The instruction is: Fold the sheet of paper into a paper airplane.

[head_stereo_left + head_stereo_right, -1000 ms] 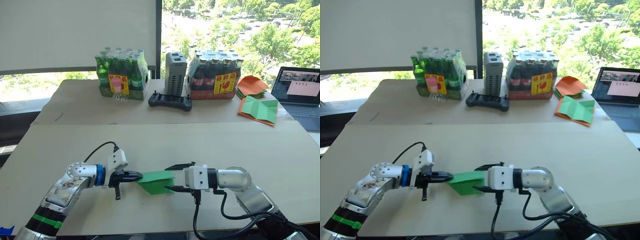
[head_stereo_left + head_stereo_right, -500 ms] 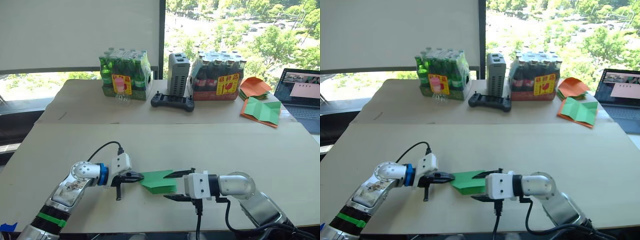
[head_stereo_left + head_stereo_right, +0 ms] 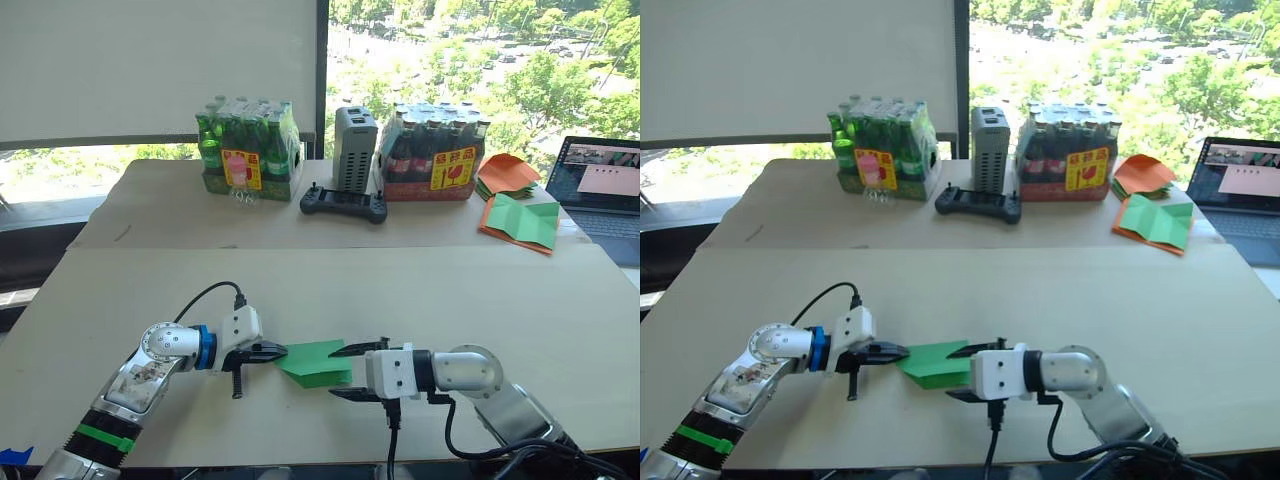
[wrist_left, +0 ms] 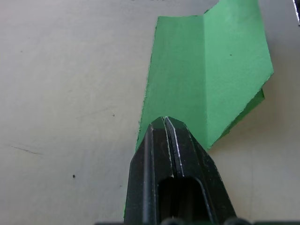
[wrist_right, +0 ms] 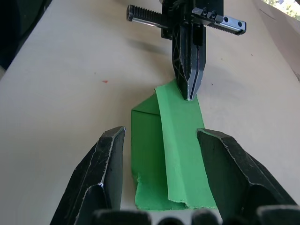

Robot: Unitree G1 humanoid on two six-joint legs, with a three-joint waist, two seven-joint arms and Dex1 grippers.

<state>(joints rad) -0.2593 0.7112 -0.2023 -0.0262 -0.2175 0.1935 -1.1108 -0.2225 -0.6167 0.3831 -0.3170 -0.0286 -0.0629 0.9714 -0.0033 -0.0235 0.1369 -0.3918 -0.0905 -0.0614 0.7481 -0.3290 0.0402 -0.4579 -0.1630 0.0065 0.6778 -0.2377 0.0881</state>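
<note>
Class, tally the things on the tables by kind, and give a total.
Packs of bottles: 2
Game controller: 1
Grey box: 1
Laptop: 1
Paper items: 3
Small pink-and-clear item: 1
Total: 9

Sheet of paper (image 3: 314,362): thin matt green paper, creased. Table (image 3: 400,290): smooth matt beige. Bottle packs (image 3: 247,148): glossy plastic wrap.

Silver arms, white wrist blocks, black cables, black two-fingered left pincer (image 3: 276,351).

bright green sheet of paper (image 3: 315,362), black fingers (image 5: 108,164), beige table (image 3: 400,290)
</note>
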